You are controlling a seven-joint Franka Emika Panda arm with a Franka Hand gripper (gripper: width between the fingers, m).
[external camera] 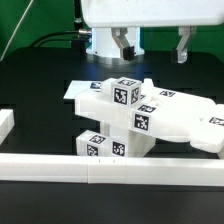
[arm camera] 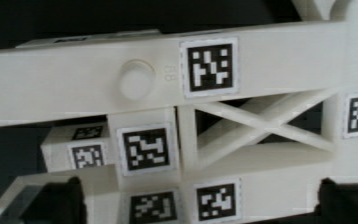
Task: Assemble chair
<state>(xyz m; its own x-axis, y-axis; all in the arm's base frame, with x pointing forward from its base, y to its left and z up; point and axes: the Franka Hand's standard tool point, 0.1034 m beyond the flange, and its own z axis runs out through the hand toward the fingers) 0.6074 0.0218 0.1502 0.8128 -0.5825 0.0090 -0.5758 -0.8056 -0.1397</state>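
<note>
Black table (external camera: 30, 205), white border rail (external camera: 60, 168), green backdrop (external camera: 35, 25)

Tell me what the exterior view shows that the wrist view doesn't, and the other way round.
Only the exterior view: the chair pieces as one whole stack, the open gripper hanging above them and touching nothing, and the long white border rail in front.
Only the wrist view: a close look at the X-shaped brace inside a cut-out frame, and a round boss on the piece next to it.
Both: the white chair pieces with their black-and-white tags, and the gripper's fingers, only partly seen in the wrist view.
</note>
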